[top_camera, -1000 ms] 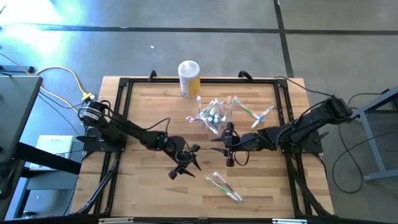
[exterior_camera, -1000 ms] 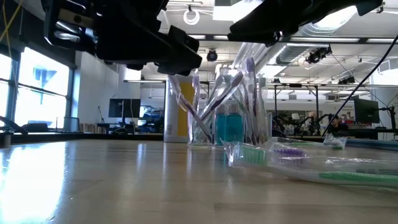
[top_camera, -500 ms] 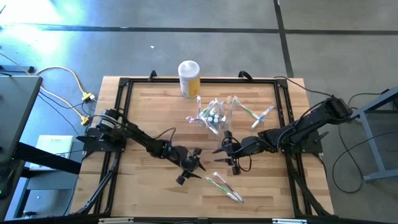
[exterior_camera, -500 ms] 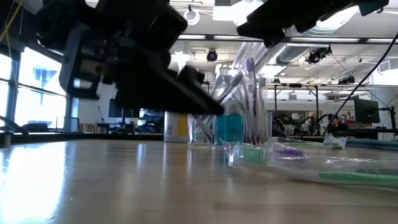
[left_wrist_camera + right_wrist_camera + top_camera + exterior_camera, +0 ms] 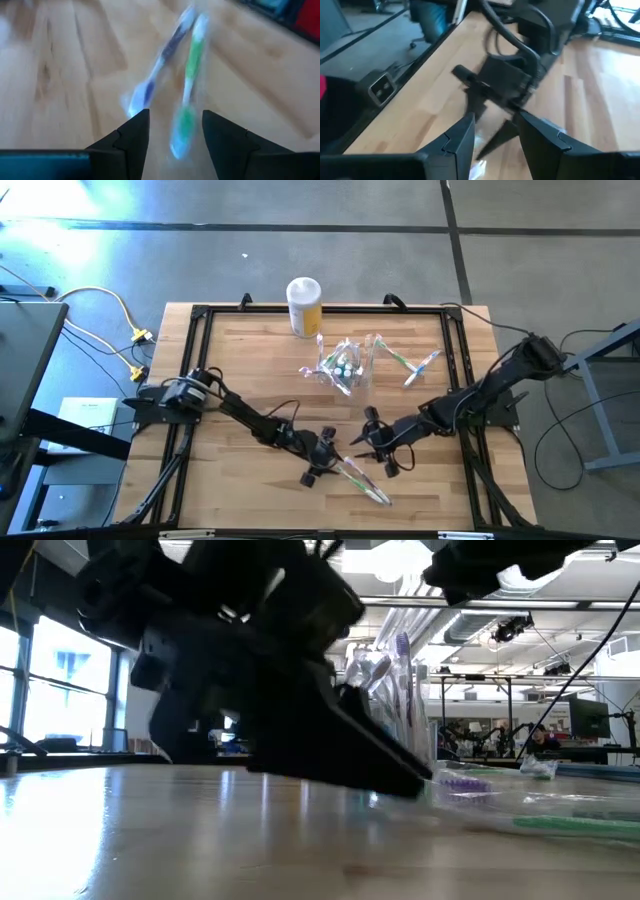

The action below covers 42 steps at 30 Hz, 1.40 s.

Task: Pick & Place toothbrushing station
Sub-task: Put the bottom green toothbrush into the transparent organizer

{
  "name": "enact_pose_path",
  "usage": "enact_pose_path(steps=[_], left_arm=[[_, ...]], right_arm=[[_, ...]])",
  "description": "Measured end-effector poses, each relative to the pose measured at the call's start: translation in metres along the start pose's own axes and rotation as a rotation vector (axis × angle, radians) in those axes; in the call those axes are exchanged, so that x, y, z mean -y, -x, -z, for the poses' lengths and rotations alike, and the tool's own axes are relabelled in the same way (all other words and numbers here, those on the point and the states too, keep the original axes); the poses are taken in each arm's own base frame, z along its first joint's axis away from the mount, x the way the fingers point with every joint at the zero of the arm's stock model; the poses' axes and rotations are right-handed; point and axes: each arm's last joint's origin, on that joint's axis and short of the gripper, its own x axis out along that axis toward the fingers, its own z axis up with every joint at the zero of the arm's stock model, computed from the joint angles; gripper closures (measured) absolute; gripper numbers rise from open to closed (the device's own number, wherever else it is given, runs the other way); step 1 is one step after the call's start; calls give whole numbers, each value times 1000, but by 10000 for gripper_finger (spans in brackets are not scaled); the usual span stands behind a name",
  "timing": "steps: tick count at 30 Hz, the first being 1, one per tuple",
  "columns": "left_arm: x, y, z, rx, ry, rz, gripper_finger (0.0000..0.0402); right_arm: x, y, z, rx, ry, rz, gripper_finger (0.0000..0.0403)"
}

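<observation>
Since a second ago both my arms have swung toward the near edge: my left gripper (image 5: 330, 461) now sits just over the wrapped toothbrush pair (image 5: 362, 481), my right gripper (image 5: 375, 452) just beside it on the other side. Left fingers are apart, straddling the purple and green brushes (image 5: 175, 90); right fingers are apart too, empty. Step looks like approach, nothing gripped yet. The toothbrushing station (image 5: 345, 365) stands well apart, mid-table, near the yellow canister (image 5: 304, 306). Station is clear, thin-walled, boxy plastic, brushes bristling out. The pack is slick crinkly film on the smooth wood table (image 5: 230, 360). Next: lower and pinch squarely; film may slip.
</observation>
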Motion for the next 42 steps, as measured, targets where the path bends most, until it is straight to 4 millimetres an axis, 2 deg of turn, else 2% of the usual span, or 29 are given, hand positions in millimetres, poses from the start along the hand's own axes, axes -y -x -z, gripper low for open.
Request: enact_pose_path(steps=[9,15,18,24,30,34,36,42], left_arm=[[-1,-6,11,-12,103,-40,226],[4,-19,9,6,111,-33,233],[4,-24,8,-6,93,-34,261],[5,-24,10,-25,88,-28,360],[11,-21,6,-59,90,-18,359],[23,-7,-9,-130,93,-11,359],[33,3,-24,-204,90,-31,359],[63,32,-98,-426,19,-194,359]], right_arm=[[-12,2,4,-39,32,-37,261],[-16,3,6,-56,41,-48,261],[-17,3,7,-62,45,-53,261],[-18,3,8,-69,47,-54,261],[-18,3,8,-71,47,-54,261],[-18,3,10,-90,46,-53,261],[-18,4,10,-93,49,-53,261],[-18,3,8,-77,88,-51,261]])
